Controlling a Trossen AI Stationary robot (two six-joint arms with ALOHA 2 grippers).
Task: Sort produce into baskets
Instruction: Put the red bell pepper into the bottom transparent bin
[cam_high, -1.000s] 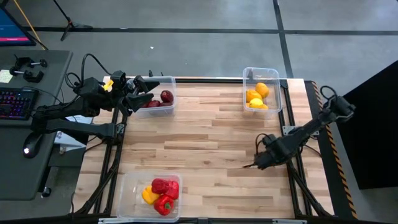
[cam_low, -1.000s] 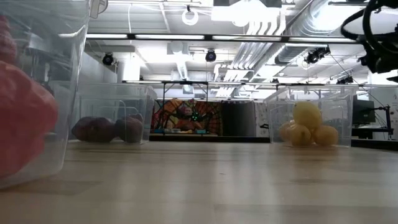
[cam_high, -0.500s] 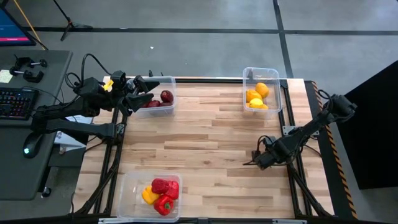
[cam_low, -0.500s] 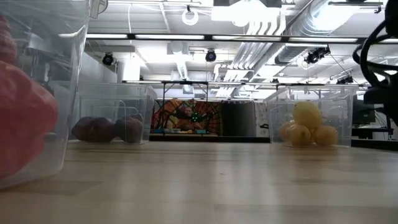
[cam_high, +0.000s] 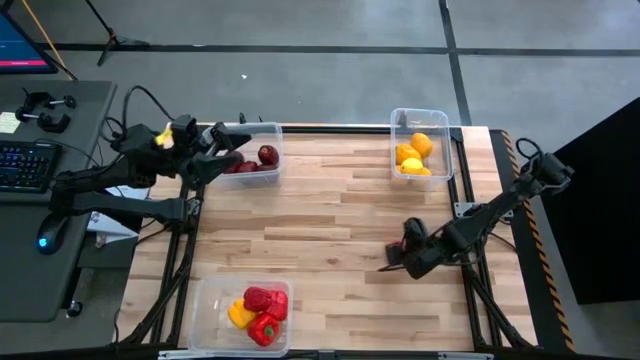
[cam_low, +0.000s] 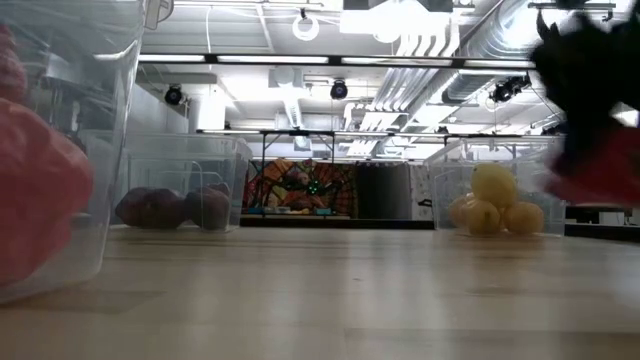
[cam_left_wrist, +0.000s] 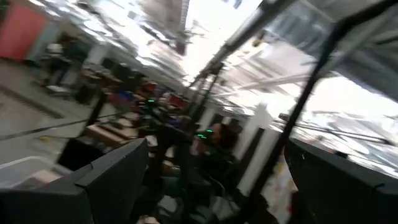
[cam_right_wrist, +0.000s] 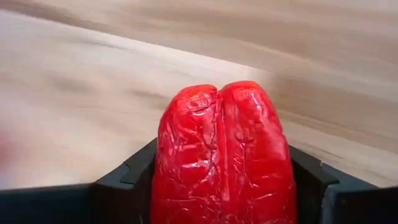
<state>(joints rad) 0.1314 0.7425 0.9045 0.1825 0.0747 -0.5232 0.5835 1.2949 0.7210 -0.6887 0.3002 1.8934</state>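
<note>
Centrally, the right gripper (cam_high: 397, 258) pinches a red bell pepper (cam_right_wrist: 222, 155) between its jaws above the desk (cam_high: 330, 220); the pepper basket (cam_high: 208, 300) lies well apart, front-left. The left gripper (cam_high: 235, 150), jaws spread, hangs at the maroon-fruit basket (cam_high: 272, 176).

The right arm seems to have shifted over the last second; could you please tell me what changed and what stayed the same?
The right gripper, its fingers shut on a red bell pepper, moved leftward across the table, toward the middle. The left gripper shifted only slightly by the tub of maroon fruits. The lemon tub and pepper tub kept their contents.
</note>
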